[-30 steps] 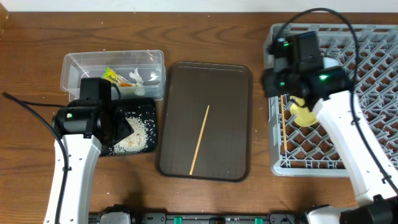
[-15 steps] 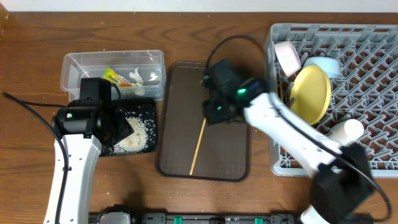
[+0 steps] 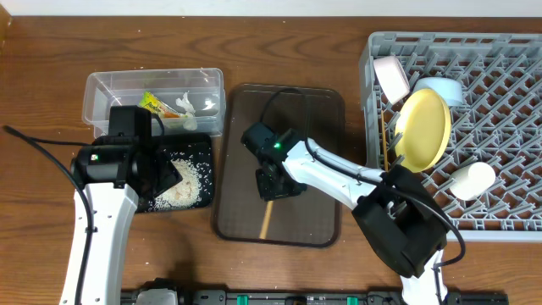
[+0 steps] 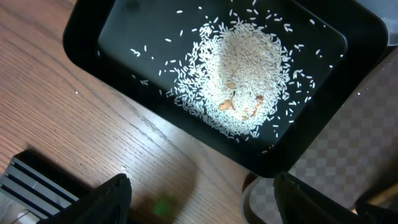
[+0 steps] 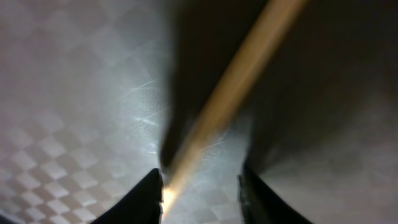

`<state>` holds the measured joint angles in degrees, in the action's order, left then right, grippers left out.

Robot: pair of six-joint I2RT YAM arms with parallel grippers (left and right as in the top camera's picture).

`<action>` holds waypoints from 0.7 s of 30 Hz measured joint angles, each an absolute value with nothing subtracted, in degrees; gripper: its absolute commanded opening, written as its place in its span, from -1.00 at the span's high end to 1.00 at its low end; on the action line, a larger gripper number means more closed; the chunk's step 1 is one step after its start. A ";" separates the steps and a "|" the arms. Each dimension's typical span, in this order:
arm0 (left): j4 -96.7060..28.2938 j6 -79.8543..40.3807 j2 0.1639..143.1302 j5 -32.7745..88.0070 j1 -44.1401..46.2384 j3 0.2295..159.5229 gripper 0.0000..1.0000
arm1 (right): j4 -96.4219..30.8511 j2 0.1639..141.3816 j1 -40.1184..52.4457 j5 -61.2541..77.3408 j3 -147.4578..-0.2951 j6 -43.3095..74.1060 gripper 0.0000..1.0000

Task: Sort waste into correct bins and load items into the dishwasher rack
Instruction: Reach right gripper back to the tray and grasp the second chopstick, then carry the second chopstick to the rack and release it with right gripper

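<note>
One wooden chopstick (image 3: 265, 222) lies on the brown tray (image 3: 318, 127). My right gripper (image 3: 273, 175) is down on the tray, open, its fingers on either side of the chopstick (image 5: 231, 87); in the right wrist view (image 5: 200, 190) the stick lies near the left finger. The grey rack (image 3: 500, 212) holds the yellow plate (image 3: 422, 129), white bowl (image 3: 389, 76), light blue bowl (image 3: 442, 90), pale cup (image 3: 472, 180) and the other chopstick (image 3: 386, 161). My left gripper (image 3: 168, 175) is open and empty over the black bin (image 3: 203, 146), which holds rice (image 4: 239, 81).
The clear bin (image 3: 102, 89) behind the black one holds the green-and-yellow wrapper (image 3: 152, 103) and white tissue (image 3: 186, 106). The tray sits between the bins and the rack. In the left wrist view the gripper (image 4: 205, 202) hangs over the black bin.
My right arm has swung from the rack leftward to the tray and come down over the chopstick. The left arm has not moved.
</note>
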<state>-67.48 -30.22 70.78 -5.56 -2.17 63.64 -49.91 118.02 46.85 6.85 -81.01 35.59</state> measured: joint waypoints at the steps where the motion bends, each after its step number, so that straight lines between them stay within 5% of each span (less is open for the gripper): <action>1: -67.46 -30.22 70.78 -5.58 -2.17 63.64 -0.53 | -49.93 118.02 46.85 6.63 -81.01 35.94 0.56; 6: -67.48 -30.22 70.78 -5.56 -2.17 63.64 -0.52 | -50.04 118.02 46.61 5.54 -81.03 36.91 0.98; 21: -67.48 -30.22 70.78 -5.58 -2.17 63.64 -0.53 | -54.94 110.56 35.07 5.06 -81.03 27.27 0.98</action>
<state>-67.48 -30.22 70.78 -5.58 -2.17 63.64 -54.94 110.56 35.07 5.06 -81.03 27.27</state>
